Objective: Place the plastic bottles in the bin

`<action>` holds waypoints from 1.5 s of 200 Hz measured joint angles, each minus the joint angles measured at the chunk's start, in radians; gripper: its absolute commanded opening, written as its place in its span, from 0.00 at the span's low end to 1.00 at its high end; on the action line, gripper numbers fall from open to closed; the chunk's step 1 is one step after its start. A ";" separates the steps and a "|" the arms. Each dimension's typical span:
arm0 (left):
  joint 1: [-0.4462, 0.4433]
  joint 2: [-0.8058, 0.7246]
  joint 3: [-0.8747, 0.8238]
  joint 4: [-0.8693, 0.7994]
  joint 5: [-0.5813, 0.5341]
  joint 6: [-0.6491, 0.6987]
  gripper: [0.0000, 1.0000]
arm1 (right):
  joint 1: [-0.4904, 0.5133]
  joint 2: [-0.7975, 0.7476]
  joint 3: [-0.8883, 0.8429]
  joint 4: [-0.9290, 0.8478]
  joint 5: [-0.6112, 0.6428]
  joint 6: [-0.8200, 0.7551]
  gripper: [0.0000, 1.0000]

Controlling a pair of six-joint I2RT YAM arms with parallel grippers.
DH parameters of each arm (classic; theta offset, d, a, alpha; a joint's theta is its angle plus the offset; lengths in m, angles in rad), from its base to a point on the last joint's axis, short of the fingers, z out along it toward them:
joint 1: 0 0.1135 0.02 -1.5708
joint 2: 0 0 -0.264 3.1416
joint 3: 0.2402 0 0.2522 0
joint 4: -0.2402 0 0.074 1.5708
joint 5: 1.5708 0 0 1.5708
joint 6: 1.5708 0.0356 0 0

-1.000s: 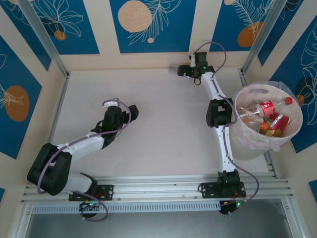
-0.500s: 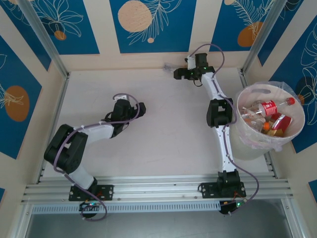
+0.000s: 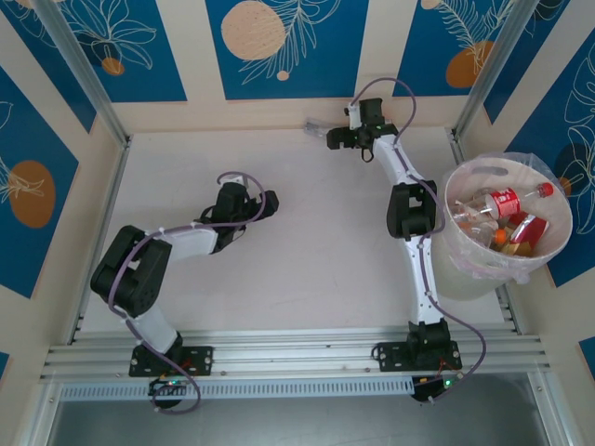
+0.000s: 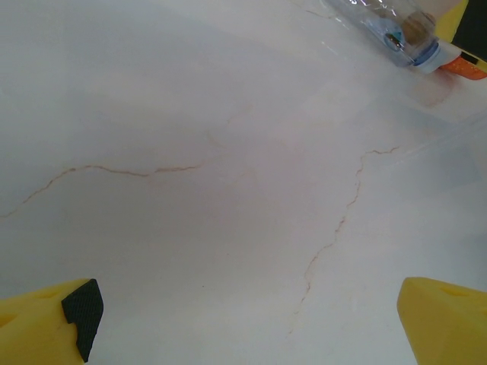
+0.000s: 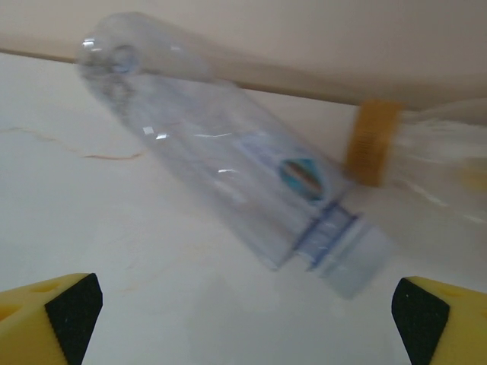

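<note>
clear bottle [image 5: 228,175], blurred oval logo [image 5: 302,177], unreadable

A clear bottle [image 5: 228,167] lies on its side at the desk's far edge, an orange-capped bottle [image 5: 373,142] just behind it. The pink-beige bin [image 3: 463,274], at the right edge, holds several bottles [image 3: 500,202].

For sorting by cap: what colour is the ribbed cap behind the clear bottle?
The cap is yellow-orange; best in the right wrist view.
</note>
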 measured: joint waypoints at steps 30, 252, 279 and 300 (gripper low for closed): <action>0.004 0.010 0.005 0.000 0.014 -0.001 1.00 | -0.005 0.049 0.111 -0.043 0.025 -0.008 0.99; 0.046 0.246 0.217 0.010 0.185 -0.001 1.00 | 0.098 0.211 0.158 0.126 -0.027 -0.438 0.91; 0.046 0.246 0.217 0.011 0.195 -0.001 1.00 | 0.125 0.211 0.157 0.130 -0.005 -0.455 0.65; 0.046 0.246 0.217 0.011 0.201 -0.001 1.00 | 0.142 0.211 0.157 0.132 -0.003 -0.462 0.51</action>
